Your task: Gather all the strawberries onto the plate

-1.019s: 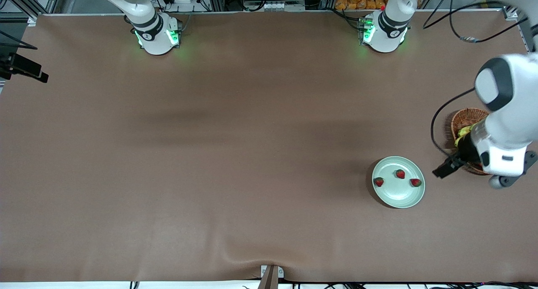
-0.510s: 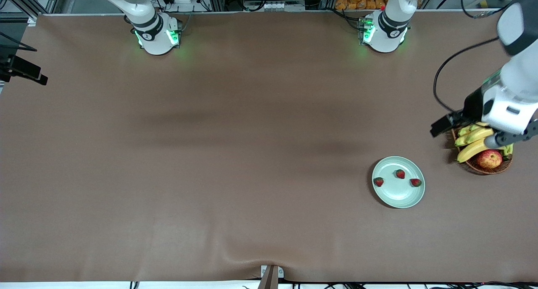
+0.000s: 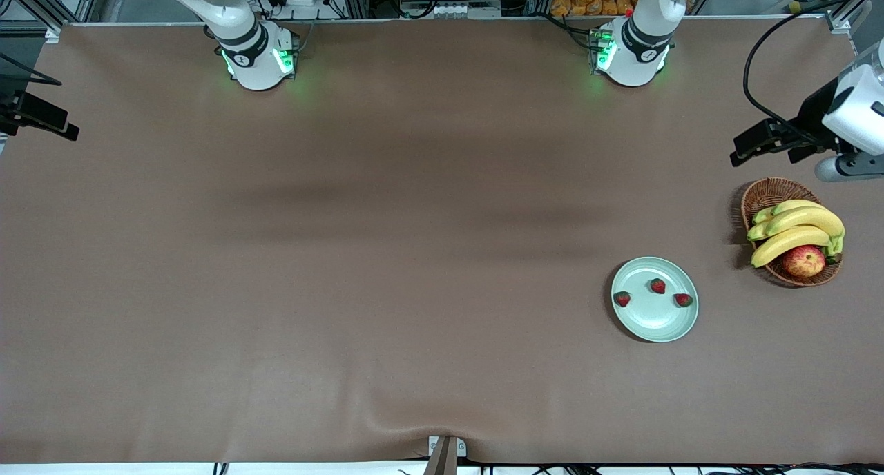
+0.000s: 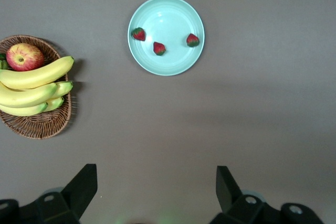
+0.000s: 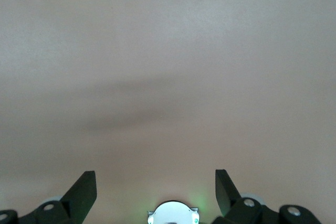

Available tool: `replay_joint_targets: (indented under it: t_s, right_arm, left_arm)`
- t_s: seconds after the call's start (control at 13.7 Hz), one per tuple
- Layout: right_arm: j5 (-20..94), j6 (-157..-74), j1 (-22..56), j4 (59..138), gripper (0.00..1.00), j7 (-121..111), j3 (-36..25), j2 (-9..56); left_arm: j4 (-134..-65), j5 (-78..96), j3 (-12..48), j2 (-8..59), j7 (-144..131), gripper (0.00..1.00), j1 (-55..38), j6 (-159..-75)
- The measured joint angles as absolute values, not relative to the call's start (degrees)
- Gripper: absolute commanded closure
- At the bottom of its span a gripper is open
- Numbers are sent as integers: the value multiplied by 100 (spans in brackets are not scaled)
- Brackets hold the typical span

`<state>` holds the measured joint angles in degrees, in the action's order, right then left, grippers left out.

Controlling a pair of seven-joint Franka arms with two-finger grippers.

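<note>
You have all three strawberries on the plate (image 3: 655, 320). One strawberry (image 3: 622, 299) lies near the rim toward the right arm's end of the desk (image 3: 387, 254), a second (image 3: 657, 286) sits a little farther from the front camera near the plate's middle, and a third (image 3: 683, 299) lies near the rim toward the left arm's end. None of the three touches another. The plate stands on the desk toward the left arm's end, nearer to the front camera than either robot base.

Beside the plate, closer to the left arm's end and a little farther from the front camera, you see a wicker basket (image 3: 766, 193). It holds a bunch of bananas (image 3: 794, 228) and an apple (image 3: 804, 261), the apple at the part of the basket nearest the front camera.

Your left claw (image 3: 770, 138) is up in the air over bare desk near the edge at the left arm's end, not over the basket. Its fingers (image 4: 84, 184) are spread wide and grasp nothing.

Your right claw (image 5: 156, 190) shows only partly in the front view, at the edge by the right arm's end. In its wrist view it hangs over bare desk, fingers (image 5: 85, 188) released and spread, with nothing between them.
</note>
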<state>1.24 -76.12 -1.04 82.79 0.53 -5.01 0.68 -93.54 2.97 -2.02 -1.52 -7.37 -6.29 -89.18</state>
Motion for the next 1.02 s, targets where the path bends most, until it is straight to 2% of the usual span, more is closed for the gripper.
replay_joint_targets:
  t_s: [0.66, 1.02]
  right_arm:
    - [117, -7619, -103, 8279, 0, 53, -501, 68]
    - [117, -7619, -103, 8282, 0, 53, -501, 68]
  left_arm:
    - [-9314, -156, 194, -246, -548, 0, -617, -8811]
    - [-9170, -156, 220, -248, -516, 0, -617, -8878]
